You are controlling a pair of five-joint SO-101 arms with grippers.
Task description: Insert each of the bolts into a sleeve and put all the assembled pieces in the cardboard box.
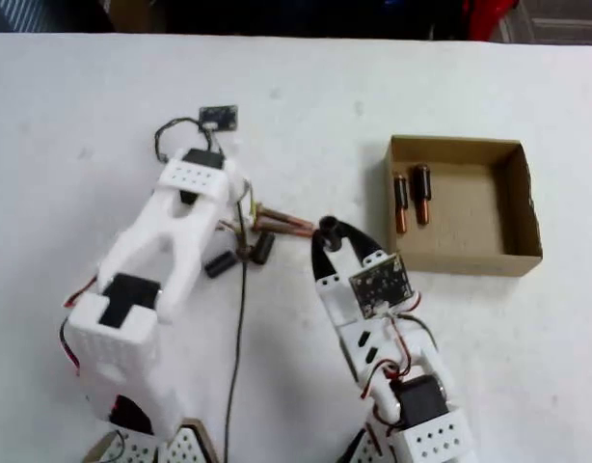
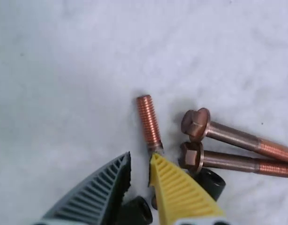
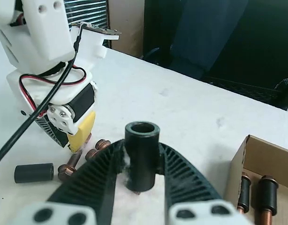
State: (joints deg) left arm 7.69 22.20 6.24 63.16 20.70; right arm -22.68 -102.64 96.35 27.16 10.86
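Two assembled pieces [image 1: 412, 200] lie in the box [image 1: 470, 260]; outside it lie three bolts [image 1: 286, 224], two sleeves [image 1: 219, 263]; another sleeve [image 3: 142, 154] stands upright.

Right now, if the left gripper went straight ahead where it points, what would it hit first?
Probably the bolt lying just past the left gripper, by its yellow finger; beyond that, table. Height is hard to judge.

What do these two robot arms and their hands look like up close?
The left arm and right arm are chunky white plastic shells with black motor blocks and red and black wires. The left hand has one grey and one yellow ribbed finger; the right hand has two black ribbed ones. Each wrist carries a small circuit board.
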